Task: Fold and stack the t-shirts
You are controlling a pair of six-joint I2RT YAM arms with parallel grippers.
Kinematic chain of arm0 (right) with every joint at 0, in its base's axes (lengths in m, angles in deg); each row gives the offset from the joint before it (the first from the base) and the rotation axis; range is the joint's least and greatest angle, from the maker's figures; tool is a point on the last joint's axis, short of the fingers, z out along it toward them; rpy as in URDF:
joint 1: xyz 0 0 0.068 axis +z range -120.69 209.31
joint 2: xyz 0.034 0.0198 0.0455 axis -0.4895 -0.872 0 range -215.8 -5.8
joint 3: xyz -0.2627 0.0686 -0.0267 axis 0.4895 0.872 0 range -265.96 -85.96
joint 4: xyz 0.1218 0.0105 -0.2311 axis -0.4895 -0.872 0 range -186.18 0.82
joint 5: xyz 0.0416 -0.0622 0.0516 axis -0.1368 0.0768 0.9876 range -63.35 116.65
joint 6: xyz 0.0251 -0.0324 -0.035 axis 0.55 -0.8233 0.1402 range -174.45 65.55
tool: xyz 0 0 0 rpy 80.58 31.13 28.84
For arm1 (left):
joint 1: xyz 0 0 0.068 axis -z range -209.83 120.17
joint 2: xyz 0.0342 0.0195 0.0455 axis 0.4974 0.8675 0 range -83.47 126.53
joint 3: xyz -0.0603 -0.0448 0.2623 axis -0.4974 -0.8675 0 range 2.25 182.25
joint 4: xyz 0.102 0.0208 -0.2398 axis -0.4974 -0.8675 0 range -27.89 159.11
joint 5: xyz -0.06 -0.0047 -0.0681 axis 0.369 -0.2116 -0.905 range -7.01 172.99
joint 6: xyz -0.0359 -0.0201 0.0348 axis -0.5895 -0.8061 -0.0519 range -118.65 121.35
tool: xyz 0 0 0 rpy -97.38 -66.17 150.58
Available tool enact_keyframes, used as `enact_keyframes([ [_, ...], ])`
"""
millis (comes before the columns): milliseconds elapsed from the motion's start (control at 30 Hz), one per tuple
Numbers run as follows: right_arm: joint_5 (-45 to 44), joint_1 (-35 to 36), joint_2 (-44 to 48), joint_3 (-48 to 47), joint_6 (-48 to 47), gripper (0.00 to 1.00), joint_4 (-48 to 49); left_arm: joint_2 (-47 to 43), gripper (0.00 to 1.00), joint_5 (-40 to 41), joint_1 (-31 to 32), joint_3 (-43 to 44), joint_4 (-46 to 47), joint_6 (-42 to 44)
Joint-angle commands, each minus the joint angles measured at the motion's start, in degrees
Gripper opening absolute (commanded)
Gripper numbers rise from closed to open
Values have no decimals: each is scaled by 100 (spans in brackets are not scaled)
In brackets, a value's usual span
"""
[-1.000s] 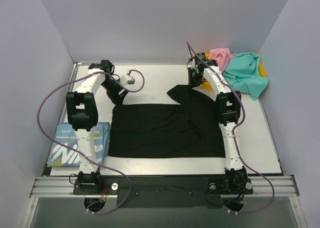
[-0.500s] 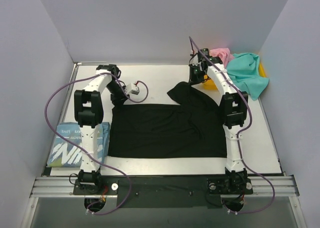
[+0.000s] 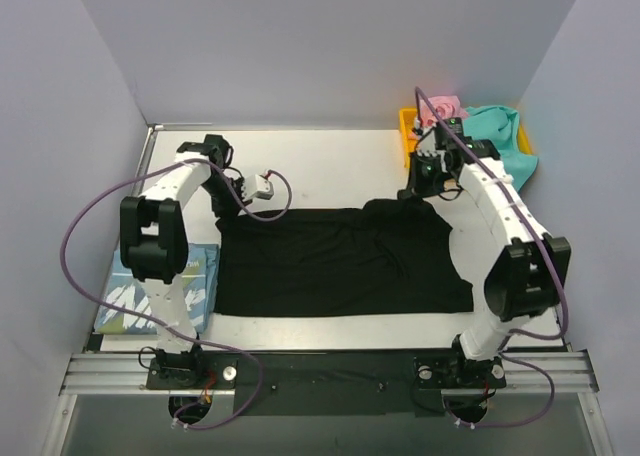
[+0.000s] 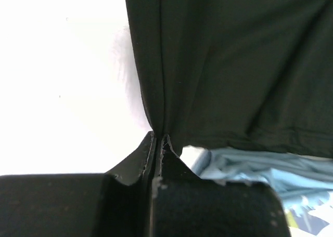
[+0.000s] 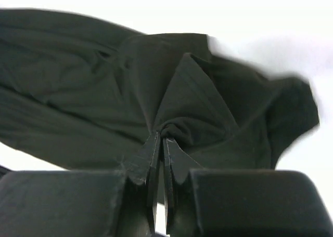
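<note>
Top external, black t-shirt (image 3: 330, 261) flat, creased, left gripper (image 4: 158, 139) and right gripper (image 5: 160, 139) pinching far corners

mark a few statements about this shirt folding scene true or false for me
1. The left gripper and the right gripper are each shut on the black shirt. True.
2. The black shirt is folded into a small square. False: it lies spread out on the table, with some wrinkles.
3. The teal shirt lies on top of the black shirt. False: it sits at the far right corner, over the yellow tray, next to the pink shirt.
4. The light blue shirt lies by the left edge of the black shirt. True.
</note>
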Motion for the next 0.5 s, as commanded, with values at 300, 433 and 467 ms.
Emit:
enact_keyframes([
  [300, 31, -1206, 1443, 2962, 414, 0, -1204, -2025, 0, 53, 453, -2368, 250, 326],
  [433, -207, -1461, 1109, 3191, 670, 0, -1231, -2017, 0, 219, 506, -2466, 409, 273],
  [467, -303, -1531, 1039, 3244, 696, 0, -1231, -1999, 0, 298, 489, -2475, 461, 282],
])
